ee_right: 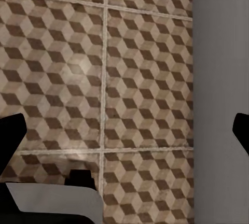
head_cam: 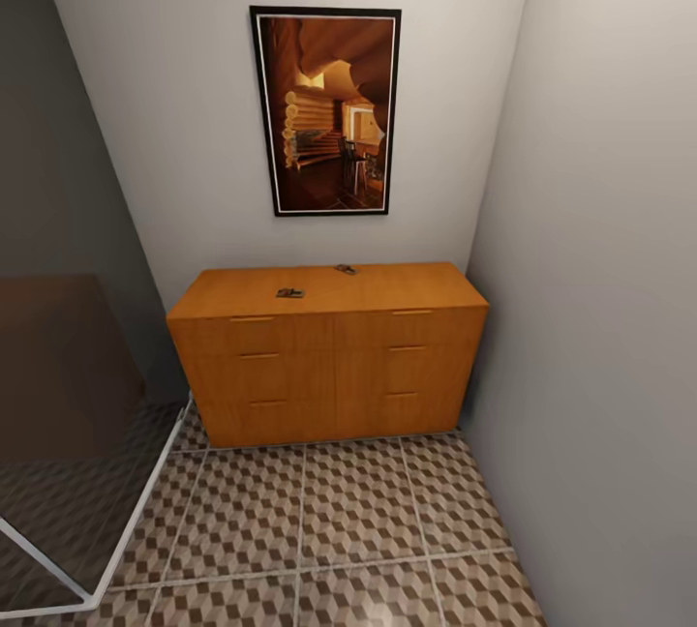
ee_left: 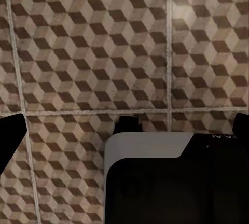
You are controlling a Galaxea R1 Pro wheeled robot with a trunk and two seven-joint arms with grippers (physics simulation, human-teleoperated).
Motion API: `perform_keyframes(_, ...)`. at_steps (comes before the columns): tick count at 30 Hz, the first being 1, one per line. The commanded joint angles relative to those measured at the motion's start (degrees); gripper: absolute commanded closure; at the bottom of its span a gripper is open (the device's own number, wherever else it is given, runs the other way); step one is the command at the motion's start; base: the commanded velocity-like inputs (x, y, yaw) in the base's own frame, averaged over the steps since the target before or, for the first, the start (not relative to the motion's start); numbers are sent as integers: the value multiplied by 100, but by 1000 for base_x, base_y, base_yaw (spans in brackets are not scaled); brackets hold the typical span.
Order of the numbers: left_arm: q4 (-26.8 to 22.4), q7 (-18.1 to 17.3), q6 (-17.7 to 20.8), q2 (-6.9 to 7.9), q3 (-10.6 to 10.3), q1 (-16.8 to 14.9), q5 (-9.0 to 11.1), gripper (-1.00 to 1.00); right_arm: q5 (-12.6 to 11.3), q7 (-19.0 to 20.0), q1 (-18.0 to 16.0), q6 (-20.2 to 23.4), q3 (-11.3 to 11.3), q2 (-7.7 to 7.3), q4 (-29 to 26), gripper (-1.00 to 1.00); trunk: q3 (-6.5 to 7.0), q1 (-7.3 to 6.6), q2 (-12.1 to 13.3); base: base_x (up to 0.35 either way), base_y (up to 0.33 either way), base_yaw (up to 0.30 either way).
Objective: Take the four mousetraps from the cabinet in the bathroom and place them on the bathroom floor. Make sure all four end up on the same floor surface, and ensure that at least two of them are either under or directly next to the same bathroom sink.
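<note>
No brand or label can be read. Two mousetraps, one [head_cam: 289, 293] left of centre and one [head_cam: 345, 269] near the back edge, lie small and blurred on top of the orange-brown cabinet [head_cam: 329, 366] at mid-frame. Cube-patterned bathroom floor [head_cam: 358, 530] lies below. Both end effectors are in view at the frame edges; each is wide open.

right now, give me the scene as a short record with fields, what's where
cabinet: orange-brown cabinet against the back wall, drawers shut
mousetraps: two small dark items on the cabinet top, one front left, one near the back
floor: cube-pattern tiles, no trap seen on them
wall: framed picture above the cabinet
left gripper: fingertips wide apart over tiles
right gripper: fingertips wide apart over tiles
</note>
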Motion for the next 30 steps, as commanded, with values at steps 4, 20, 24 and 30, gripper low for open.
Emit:
perform_keyframes(4,19,4,-22,-5,-48,-7,47,-100,-52,-9,-6,-18,50,3,16,-100,-7,2,-5,107,0,0)
perform_keyframes(20,19,12,-22,11,-45,-5,47,-100,-41,-9,-6,-36,42,34,-2,-100,-7,2,-5,13,0,0)
perform_keyframes(24,19,13,-27,17,-46,-8,47,-100,-50,-9,-6,-32,40,38,-4,-100,-7,2,-5,67,0,0)
perform_keyframes(30,19,13,-23,51,-45,-6,47,-100,-74,9,-6,-39,34,58,-5,-100,-7,2,-5,274,40,0)
